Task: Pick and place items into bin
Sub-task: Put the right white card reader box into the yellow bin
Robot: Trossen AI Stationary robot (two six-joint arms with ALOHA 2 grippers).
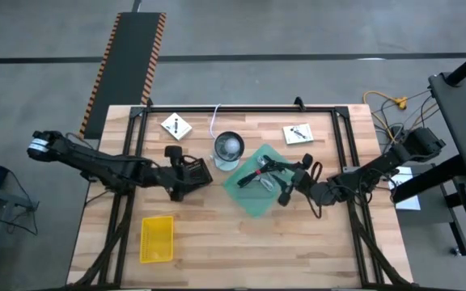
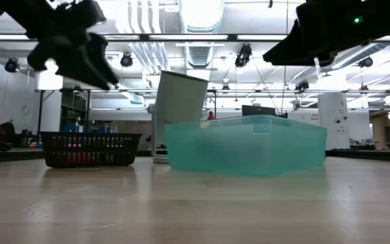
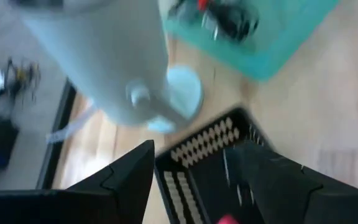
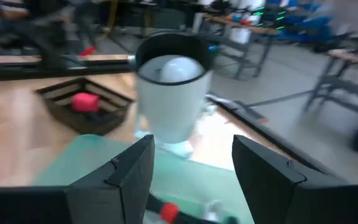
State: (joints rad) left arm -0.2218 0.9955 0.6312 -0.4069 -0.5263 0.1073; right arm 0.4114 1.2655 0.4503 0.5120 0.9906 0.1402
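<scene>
A teal bin (image 1: 249, 198) stands mid-table and holds a black-handled tool (image 1: 259, 172) and other small items. Left of it stands a black mesh basket (image 1: 196, 172) with a tiny pink object (image 4: 84, 101) inside. My left gripper (image 3: 194, 180) hovers open just above the basket's near-left part, with nothing between its fingers. My right gripper (image 4: 191, 168) hangs open over the bin's right side, pointing toward the round lamp (image 1: 229, 148). Two white square packets (image 1: 175, 126) (image 1: 297, 133) and a white cable (image 1: 215, 121) lie flat on the far part of the table.
A yellow basket (image 1: 157, 238) sits near the table's front left. The lamp (image 2: 180, 102) stands on its foot between the black basket (image 2: 90, 149) and the bin (image 2: 246, 144). A black frame (image 1: 241, 109) runs along the table's far edge and sides.
</scene>
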